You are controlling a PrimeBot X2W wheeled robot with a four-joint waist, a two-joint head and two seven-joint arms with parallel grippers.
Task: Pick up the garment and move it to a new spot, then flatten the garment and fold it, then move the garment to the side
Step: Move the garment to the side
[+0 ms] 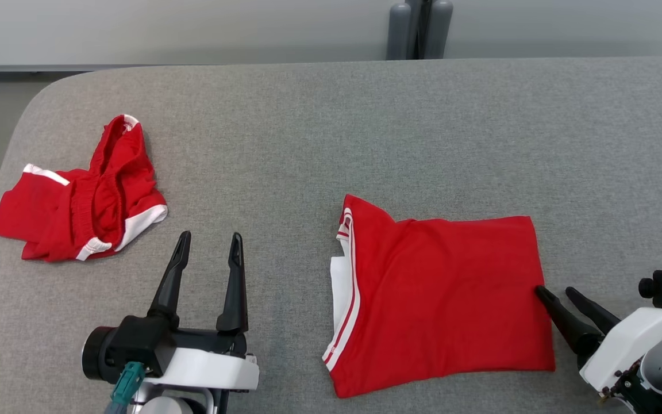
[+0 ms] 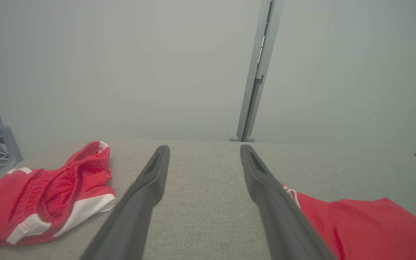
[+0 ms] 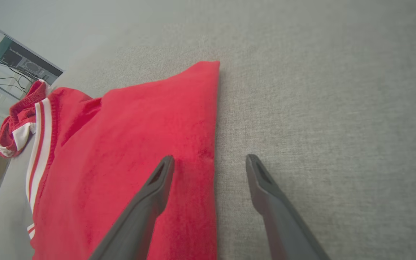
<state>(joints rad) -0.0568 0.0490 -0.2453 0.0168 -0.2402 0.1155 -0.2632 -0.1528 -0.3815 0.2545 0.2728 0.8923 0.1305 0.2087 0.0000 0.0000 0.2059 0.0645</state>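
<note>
Looking down from the head camera, I see the folded red garment (image 1: 440, 299) lying flat on the grey tabletop (image 1: 331, 115), right of centre, with its white-striped edge toward the left. My right gripper (image 1: 554, 291) sits at its right edge, jaws apart, one finger over the cloth and the other over bare tabletop. My left gripper (image 1: 210, 236) is empty, jaws apart, between that garment and crumpled red shorts (image 1: 78, 195) near the left end.

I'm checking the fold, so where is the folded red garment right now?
In the head view the folded red garment lies flat on the grey table, right of centre, with the open right hand astride its right edge.
</note>
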